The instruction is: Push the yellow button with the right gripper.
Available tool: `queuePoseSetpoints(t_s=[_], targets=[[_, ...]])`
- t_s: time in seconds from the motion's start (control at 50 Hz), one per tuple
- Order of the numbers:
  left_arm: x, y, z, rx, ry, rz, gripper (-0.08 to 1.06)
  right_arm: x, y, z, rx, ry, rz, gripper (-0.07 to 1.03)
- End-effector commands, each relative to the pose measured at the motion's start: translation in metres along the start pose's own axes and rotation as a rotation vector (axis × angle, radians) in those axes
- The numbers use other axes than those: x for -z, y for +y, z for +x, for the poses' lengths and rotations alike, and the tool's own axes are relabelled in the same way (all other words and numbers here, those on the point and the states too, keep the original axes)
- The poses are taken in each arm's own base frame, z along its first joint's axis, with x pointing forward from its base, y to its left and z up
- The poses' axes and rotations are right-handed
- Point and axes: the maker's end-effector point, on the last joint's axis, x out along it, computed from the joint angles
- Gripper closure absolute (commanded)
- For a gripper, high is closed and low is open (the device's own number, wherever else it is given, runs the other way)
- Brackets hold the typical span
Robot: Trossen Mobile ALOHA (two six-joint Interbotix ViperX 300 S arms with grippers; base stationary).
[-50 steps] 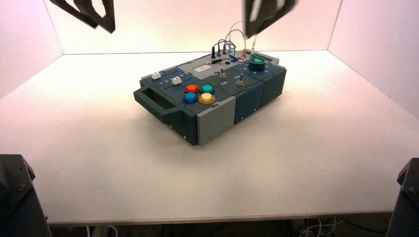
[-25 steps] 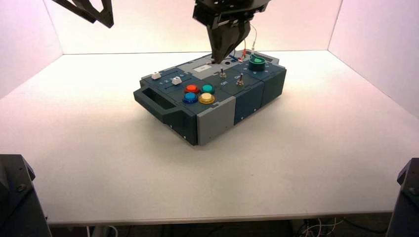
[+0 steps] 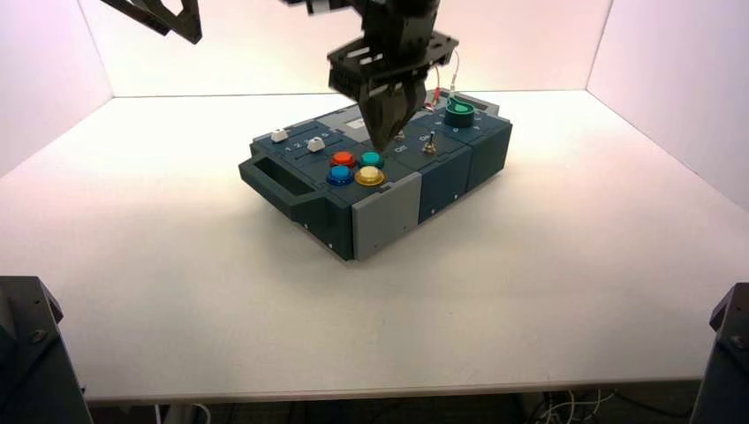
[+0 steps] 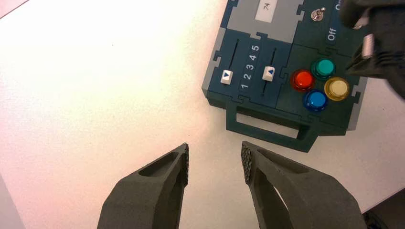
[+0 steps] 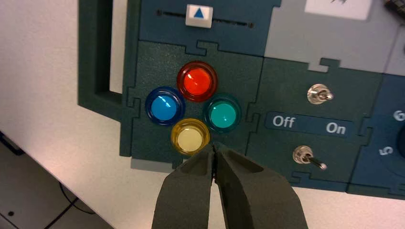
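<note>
High view first: I've got the right gripper (image 3: 384, 146) hanging over the box (image 3: 389, 212), its pointed tip just beside the yellow button at the front of the four-button cluster. On my right wrist view the two fingers (image 5: 191, 191) are pressed together, only a hairline seam between them, gripping nothing. The tip sits just beside the yellow button (image 5: 190, 136), apart from its dome. That button is at the cluster's front right corner, near the box's front edge, with the blue button (image 5: 165, 106) to its left, the orange-red button (image 5: 197, 81) diagonally behind and the green button behind it. My left gripper (image 4: 214, 162) is parked high and left of the box, fingers spread apart, empty.
</note>
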Motion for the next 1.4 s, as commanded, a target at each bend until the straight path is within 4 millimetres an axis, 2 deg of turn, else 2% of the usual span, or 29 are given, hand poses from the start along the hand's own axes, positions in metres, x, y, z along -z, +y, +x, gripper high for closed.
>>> queuePoseSetpoints(t_s=[0.02, 0.46, 0.98, 1.4], targets=[[-0.006, 0.002, -0.003, -0.008, -0.023, 0.000, 0.38, -0.013, 0.000, -0.008, 0.000, -0.040, 0.003, 0.98], [-0.006, 0.002, -0.003, -0.007, -0.021, 0.000, 0.38, -0.013, 0.003, -0.007, -0.008, -0.037, 0.003, 0.98], [-0.006, 0.002, -0.003, -0.008, -0.020, 0.001, 0.38, -0.008, 0.010, 0.007, -0.021, 0.000, -0.003, 0.98], [-0.005, 0.002, -0.002, -0.006, -0.016, -0.002, 0.38, -0.005, 0.014, 0.009, -0.028, 0.008, -0.003, 0.98]])
